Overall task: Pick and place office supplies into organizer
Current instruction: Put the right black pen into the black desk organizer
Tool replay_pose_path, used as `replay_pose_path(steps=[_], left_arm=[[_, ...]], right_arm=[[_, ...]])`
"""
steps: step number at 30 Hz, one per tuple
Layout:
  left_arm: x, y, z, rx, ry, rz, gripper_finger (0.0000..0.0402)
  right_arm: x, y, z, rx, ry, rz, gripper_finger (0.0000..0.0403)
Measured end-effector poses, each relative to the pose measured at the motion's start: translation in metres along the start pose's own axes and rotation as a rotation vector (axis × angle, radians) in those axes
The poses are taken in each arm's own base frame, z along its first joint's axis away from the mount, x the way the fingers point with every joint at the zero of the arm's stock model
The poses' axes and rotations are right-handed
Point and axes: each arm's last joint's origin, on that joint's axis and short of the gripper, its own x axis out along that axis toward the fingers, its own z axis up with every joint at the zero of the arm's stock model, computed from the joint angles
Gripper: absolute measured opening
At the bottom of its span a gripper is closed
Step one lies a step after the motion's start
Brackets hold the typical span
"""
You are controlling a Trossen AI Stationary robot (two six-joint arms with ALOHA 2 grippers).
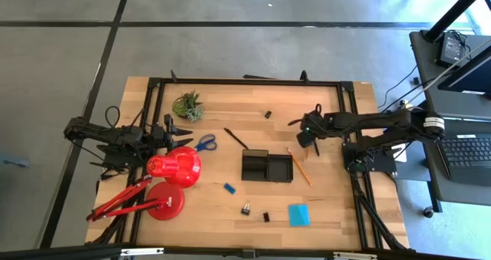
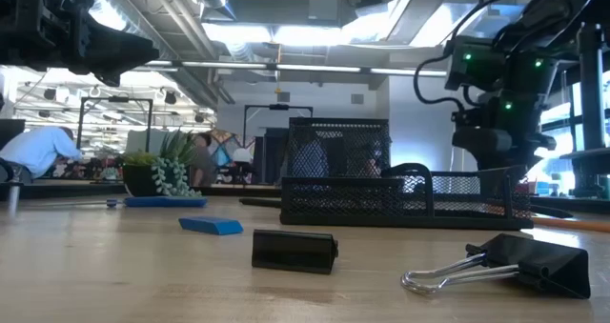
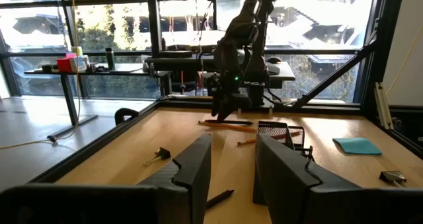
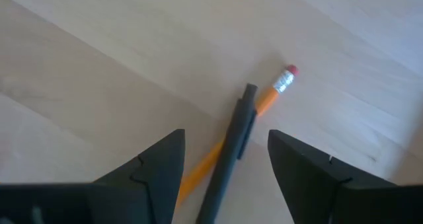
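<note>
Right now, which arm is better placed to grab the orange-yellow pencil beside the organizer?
The right. Its hand hangs open directly above the orange-yellow wooden pencil, where a thin black pen lies across it. The left hand waits, open, at the table's left side, beside the big red desk lamp.

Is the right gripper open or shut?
Open: the right gripper shows a wide gap between its fingers, above the pencil and pen.
</note>
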Motion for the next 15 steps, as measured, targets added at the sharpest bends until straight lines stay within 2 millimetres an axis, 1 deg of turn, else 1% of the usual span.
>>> replay_pose_path(steps=[15], left_arm=[[0.0, 0.0, 0.0, 0.0, 0.0, 0.0, 0.0111]], right_arm=[[0.017, 0.004, 0.001, -0.001, 0.037, -0.038, 0.022]])
